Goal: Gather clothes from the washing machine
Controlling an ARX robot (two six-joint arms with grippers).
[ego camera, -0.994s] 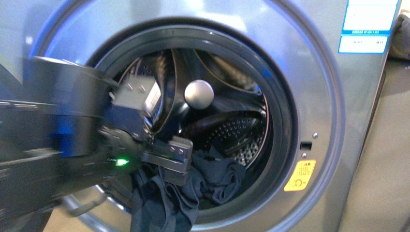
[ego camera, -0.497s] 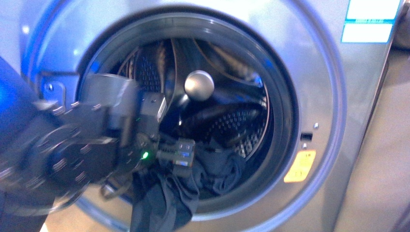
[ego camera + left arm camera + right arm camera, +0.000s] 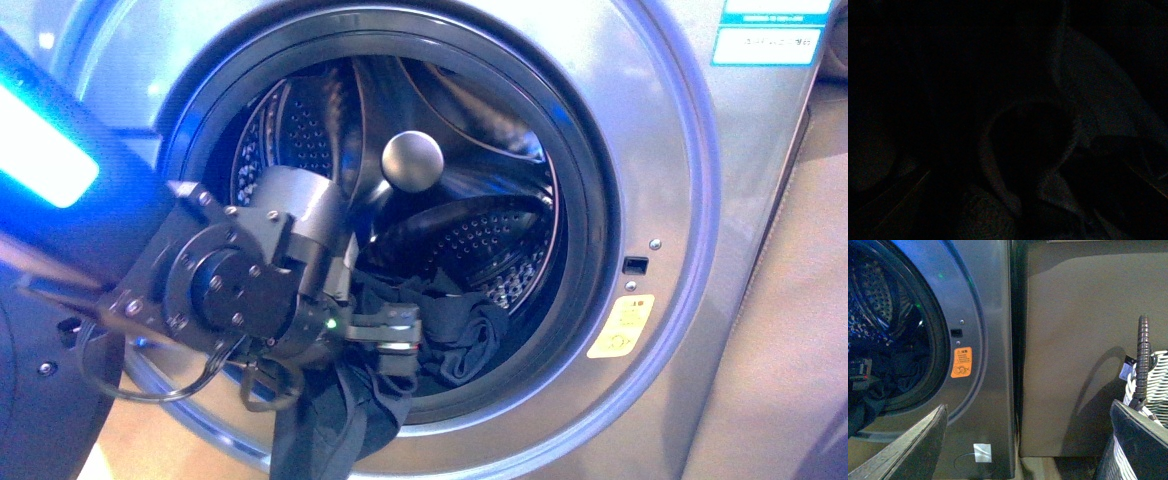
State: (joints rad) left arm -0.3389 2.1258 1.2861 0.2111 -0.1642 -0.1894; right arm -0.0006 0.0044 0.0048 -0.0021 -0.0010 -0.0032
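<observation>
1 woven basket (image 3: 1159, 375), grey and white, stood at the edge of the right wrist view, partly hidden. 1 dark ribbed handle (image 3: 1143, 360) rose upright from it. 1 small white tag (image 3: 1126, 371) hung just beside the handle. 1 plain brown panel (image 3: 1083, 315) stood behind. The left wrist view was dark.

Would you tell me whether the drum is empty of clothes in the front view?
No, dark clothes lie at the mouth of the drum, with one fold hanging out below it.

Front view: close, facing into the washing machine (image 3: 700, 200) mouth. Right wrist view: off to the right, facing its front; yellow sticker (image 3: 626, 326) shared. Left wrist view: dark.
</observation>
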